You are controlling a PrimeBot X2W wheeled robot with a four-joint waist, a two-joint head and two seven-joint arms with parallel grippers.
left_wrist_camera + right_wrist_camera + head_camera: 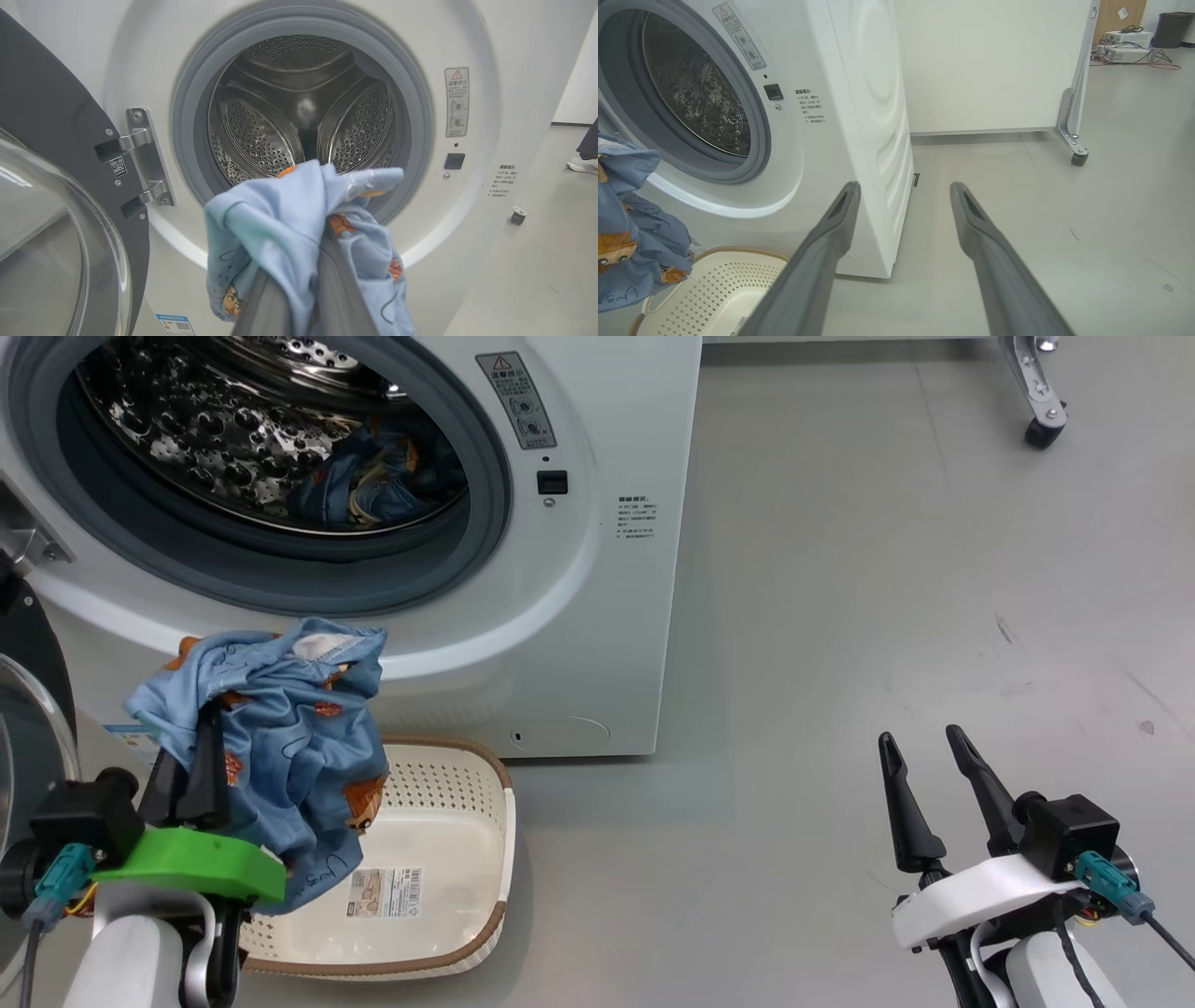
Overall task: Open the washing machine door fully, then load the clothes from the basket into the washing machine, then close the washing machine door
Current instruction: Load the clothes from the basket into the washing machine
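Observation:
The washing machine (560, 616) stands with its drum open, and one piece of the clothes (373, 485) lies inside. Its door (56, 154) is swung out to the left. My left gripper (201, 747) is shut on a light blue garment (289, 728), held above the basket (448, 859) and below the drum opening. In the left wrist view the garment (280, 233) drapes over my fingers (345, 289) in front of the drum (303, 121). My right gripper (920, 737) is open over the bare floor to the right of the machine, fingers (831, 242) apart with nothing between them.
The basket's bottom shows a label sticker (385, 893). A wheeled frame's caster (1044, 429) stands on the floor at the far right. A person's shoe (581, 163) is beyond the machine. The grey floor (887, 616) lies to the machine's right.

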